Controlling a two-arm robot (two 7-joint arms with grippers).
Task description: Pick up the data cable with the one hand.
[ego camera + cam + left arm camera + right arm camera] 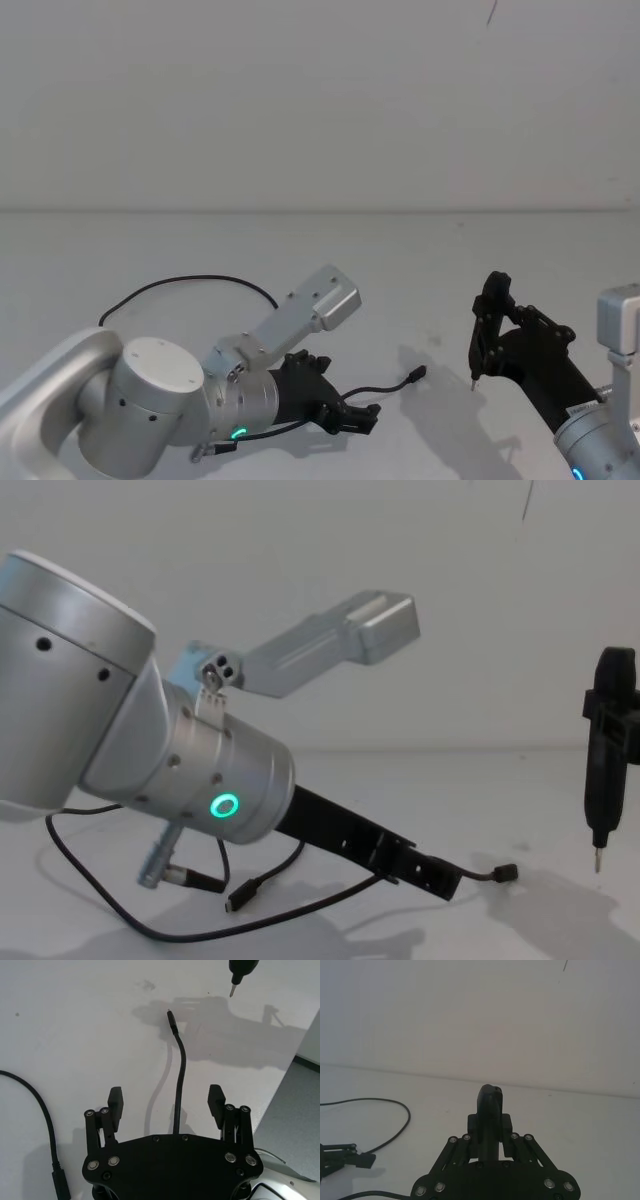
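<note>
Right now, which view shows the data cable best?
Left wrist view: the data cable runs through the open left gripper. Head and right wrist views show its loop; chest view, its plugs side-on. The right gripper hovers aside.

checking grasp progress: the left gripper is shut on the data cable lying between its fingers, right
Not shut: the left wrist view shows the left gripper open, the data cable lying between its fingers. The right gripper holds a pen-shaped tool nearby.

We see bright, even light on the white tabletop (75, 1035); soft grey shadows fall just beyond the left claw (166, 1096), all in sharp focus.
</note>
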